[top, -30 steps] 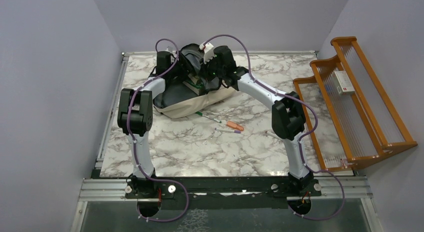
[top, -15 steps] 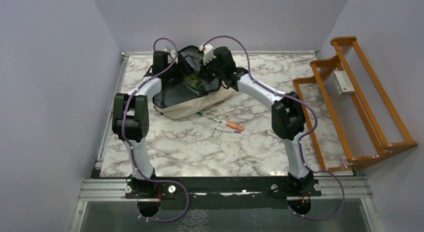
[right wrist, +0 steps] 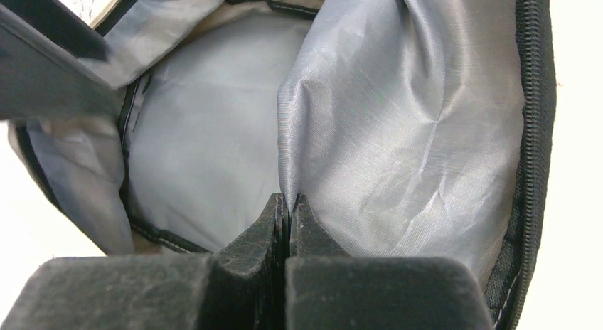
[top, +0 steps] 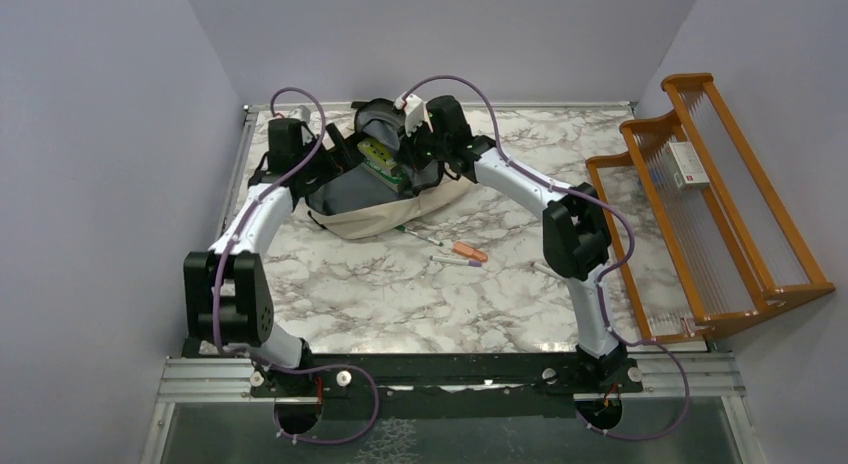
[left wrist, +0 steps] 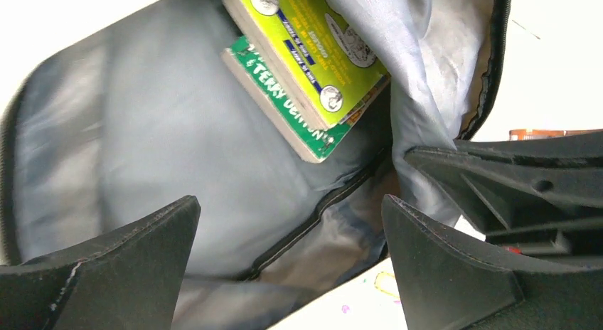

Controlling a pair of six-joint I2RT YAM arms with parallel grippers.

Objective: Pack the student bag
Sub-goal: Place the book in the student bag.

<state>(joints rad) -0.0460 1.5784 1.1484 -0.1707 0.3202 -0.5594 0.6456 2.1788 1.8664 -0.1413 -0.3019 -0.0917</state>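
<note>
Since the earlier frame your left arm has swung out toward the left edge of the top view, and the left gripper (left wrist: 290, 202) has backed off from the bag mouth. Its jaws now stand spread wide with nothing between them.

The student bag (top: 385, 204) lies at upper centre of the top view on the marble table (top: 400, 294), mouth open, between the two grippers. Expect it to be light, limp and quick to collapse. The grey lining (left wrist: 163, 145) looks slick, so the zipper-trimmed rim is probably the firmer place to take hold.

The right gripper (right wrist: 288, 202) has its jaws pressed together on a fold of that lining, holding the mouth up.

Inside, at the top of the left wrist view, a yellow-green book (left wrist: 313, 52) lies on a green book (left wrist: 284, 113). The green one's edge appears to read "& TERRY DENTON". The blue strips on the upper book are too small to read.

Below the bag in the top view lie loose pens (top: 420, 234) and an orange marker (top: 470, 251). A wooden rack (top: 720, 214) stands at the right edge.
</note>
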